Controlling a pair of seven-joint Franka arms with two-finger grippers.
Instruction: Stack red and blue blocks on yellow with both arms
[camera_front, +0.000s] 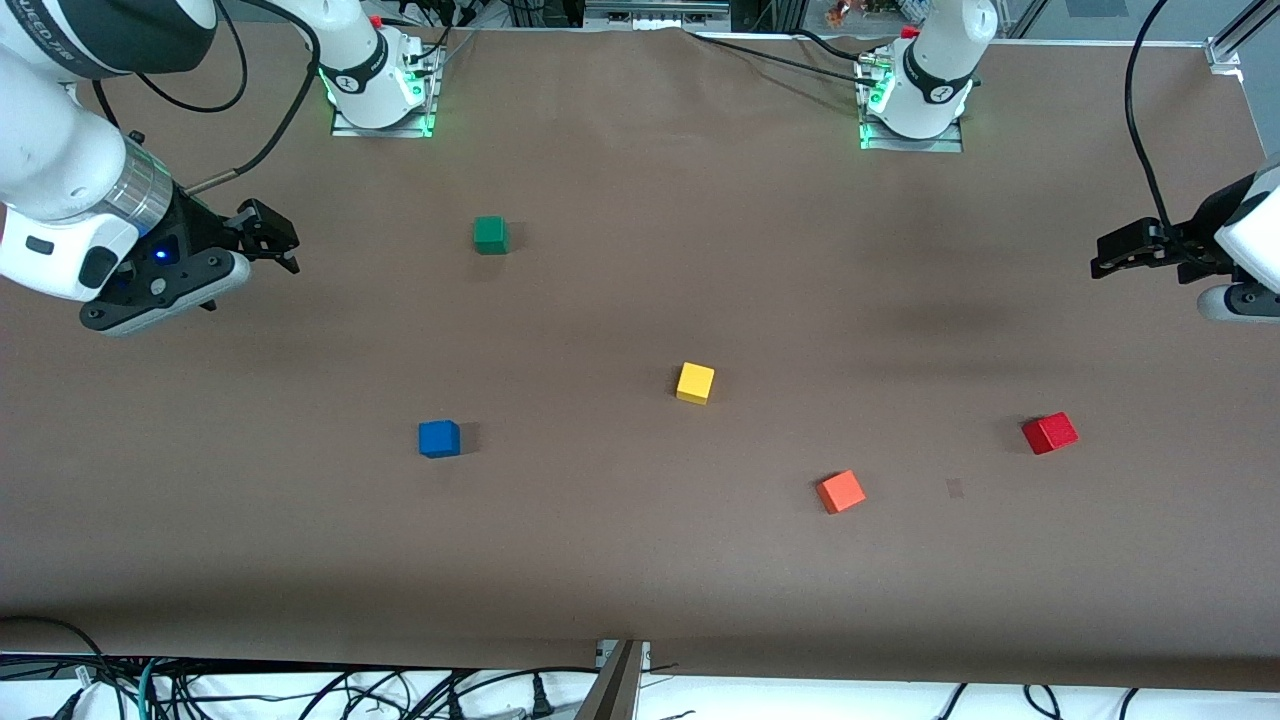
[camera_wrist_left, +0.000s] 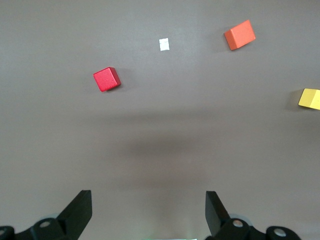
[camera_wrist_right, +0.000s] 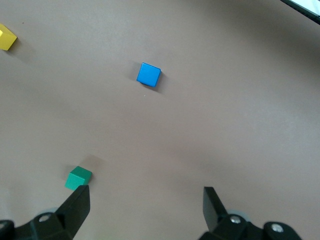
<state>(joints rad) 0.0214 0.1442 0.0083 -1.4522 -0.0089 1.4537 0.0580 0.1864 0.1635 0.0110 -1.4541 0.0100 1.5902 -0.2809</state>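
Observation:
The yellow cube sits mid-table. The blue cube lies toward the right arm's end, a little nearer the front camera than the yellow one. The crimson red cube lies toward the left arm's end. My right gripper is open and empty, held above the table at the right arm's end. Its wrist view shows the blue cube and the yellow cube apart from its open gripper. My left gripper is open and empty above the left arm's end. Its wrist view shows the red cube, the yellow cube and its open gripper.
A lighter orange-red cube lies between the yellow and red cubes, nearer the front camera; it also shows in the left wrist view. A green cube sits nearer the robot bases, and shows in the right wrist view. A small pale patch marks the table beside the orange-red cube.

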